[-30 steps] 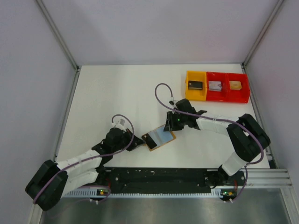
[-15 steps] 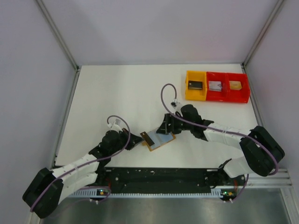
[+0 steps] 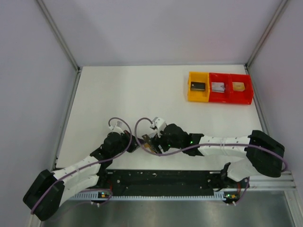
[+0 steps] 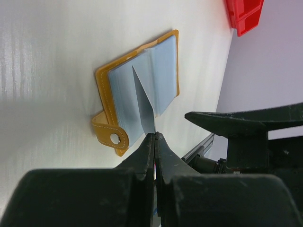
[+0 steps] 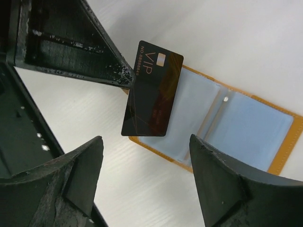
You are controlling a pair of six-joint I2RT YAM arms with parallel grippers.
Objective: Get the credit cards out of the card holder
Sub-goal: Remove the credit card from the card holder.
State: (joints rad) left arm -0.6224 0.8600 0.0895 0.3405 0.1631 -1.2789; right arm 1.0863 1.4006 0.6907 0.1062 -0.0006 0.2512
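The left gripper (image 4: pixel 155 137) reaches in from the left of the card holder (image 5: pixel 246 127), and its jaws are pressed tight on one long edge of a credit card (image 5: pixel 152 94). The card is black with "VIP" lettered in gold. It slants over the page of the card holder nearest that gripper, and one long edge juts past the holder's tan border. Whether any corner sits inside a sleeve cannot be told.

The card holder lies opened flat on the white table (image 3: pixel 123 94). Both grey-blue inner pages face up, with a tan stitched rim around them. A small tan strap with a snap (image 4: pixel 113 138) sticks out of the side nearest the left gripper. In the top view the holder is almost wholly hidden under the two grippers.

The right gripper (image 5: pixel 146 151) hangs directly over the card holder. Its two fingers (image 5: pixel 85 179) are spread wide to either side of the card, with nothing between them and no contact visible.

Well away from the card holder, towards the table's far right corner, stand a yellow tray (image 3: pixel 198 99) and red trays (image 3: pixel 230 100) side by side. Each holds a small rectangle.
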